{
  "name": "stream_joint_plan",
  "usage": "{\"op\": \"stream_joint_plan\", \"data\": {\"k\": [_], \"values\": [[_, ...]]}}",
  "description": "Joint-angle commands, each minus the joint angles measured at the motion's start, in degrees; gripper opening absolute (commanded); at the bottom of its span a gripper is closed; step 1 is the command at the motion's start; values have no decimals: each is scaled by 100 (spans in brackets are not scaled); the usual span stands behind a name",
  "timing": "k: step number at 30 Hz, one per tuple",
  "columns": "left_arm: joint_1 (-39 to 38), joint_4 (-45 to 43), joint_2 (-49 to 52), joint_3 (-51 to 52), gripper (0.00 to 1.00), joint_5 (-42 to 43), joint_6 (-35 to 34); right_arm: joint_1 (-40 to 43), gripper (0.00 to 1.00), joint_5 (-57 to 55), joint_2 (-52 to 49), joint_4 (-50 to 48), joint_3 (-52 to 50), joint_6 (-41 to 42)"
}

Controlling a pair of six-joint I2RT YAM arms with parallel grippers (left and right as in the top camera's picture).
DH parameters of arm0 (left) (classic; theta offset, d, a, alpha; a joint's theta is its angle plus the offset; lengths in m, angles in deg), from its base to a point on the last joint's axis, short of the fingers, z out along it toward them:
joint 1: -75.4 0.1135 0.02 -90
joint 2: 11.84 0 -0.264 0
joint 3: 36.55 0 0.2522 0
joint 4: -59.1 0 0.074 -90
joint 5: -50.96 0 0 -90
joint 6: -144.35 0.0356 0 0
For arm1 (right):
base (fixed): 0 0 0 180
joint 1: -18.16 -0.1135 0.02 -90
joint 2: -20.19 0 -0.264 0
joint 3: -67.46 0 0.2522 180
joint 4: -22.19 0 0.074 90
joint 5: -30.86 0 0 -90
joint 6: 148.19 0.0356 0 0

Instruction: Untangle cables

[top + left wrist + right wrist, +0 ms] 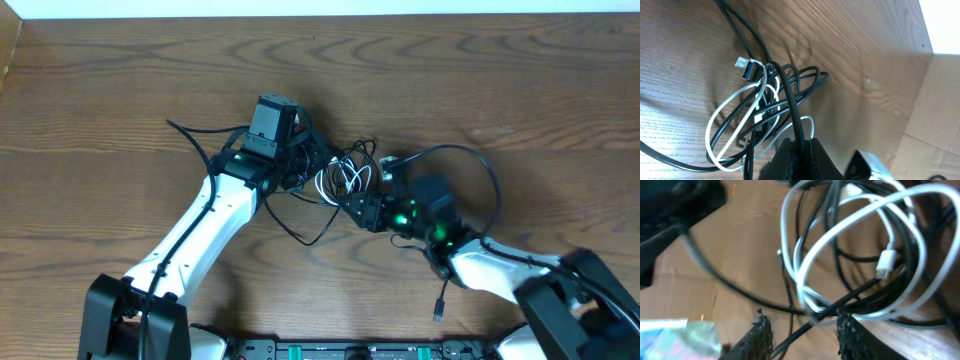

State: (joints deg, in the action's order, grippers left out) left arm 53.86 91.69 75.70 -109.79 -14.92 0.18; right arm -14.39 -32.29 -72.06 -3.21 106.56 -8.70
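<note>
A knot of cables lies on the middle of the worktop, between the two arms. The left tool touches the knot's left side; the right tool sits at its right. One loose strand loops toward the robot's edge.

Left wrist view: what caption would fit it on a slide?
Left tool pinches a black cable of a black-and-white tangle with a blue plug, over a wooden table.

Cables blurred in right wrist view, seemingly cut off at top.
</note>
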Motion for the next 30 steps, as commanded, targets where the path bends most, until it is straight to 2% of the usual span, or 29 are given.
{"op": "stream_joint_plan", "data": {"k": [1, 2, 3, 5, 7, 11, 13, 18, 19, 20, 26, 30], "values": [[-9, -4, -74, -31, 8, 79, -11, -107, 33, -595, -173, -271, 15, 168], [-9, -4, -74, -31, 8, 79, -11, -107, 23, -592, -192, -382, 15, 168], [-9, -4, -74, -31, 8, 79, -11, -107, 18, -595, -195, -452, 15, 168], [-9, 2, -74, -31, 8, 79, -11, -101, 13, -597, -195, -636, 15, 162], [-9, 20, -74, -31, 8, 76, -11, -96, 16, -599, -195, -772, 15, 83], [-9, 37, -74, -31, 8, 79, -11, -98, 33, -745, -195, -804, 15, 59], [-9, 35, -74, -31, 8, 76, -11, -98, 36, -863, -201, -776, 15, 61], [-9, 37, -74, -31, 8, 76, -11, -133, 24, -1027, -227, -780, 15, 63], [-9, 37, -74, -31, 8, 76, -11, -151, 16, -1023, -227, -791, 15, 66], [-9, 37, -74, -31, 8, 76, -11, -173, 3, -1023, -227, -800, 15, 66], [-9, 37, -74, -31, 8, 72, 31, -201, 1, -691, -179, -949, 15, -170], [-9, 42, -74, -31, 8, -131, 177, 203, 1, -98, 208, -942, 15, -175]]}}
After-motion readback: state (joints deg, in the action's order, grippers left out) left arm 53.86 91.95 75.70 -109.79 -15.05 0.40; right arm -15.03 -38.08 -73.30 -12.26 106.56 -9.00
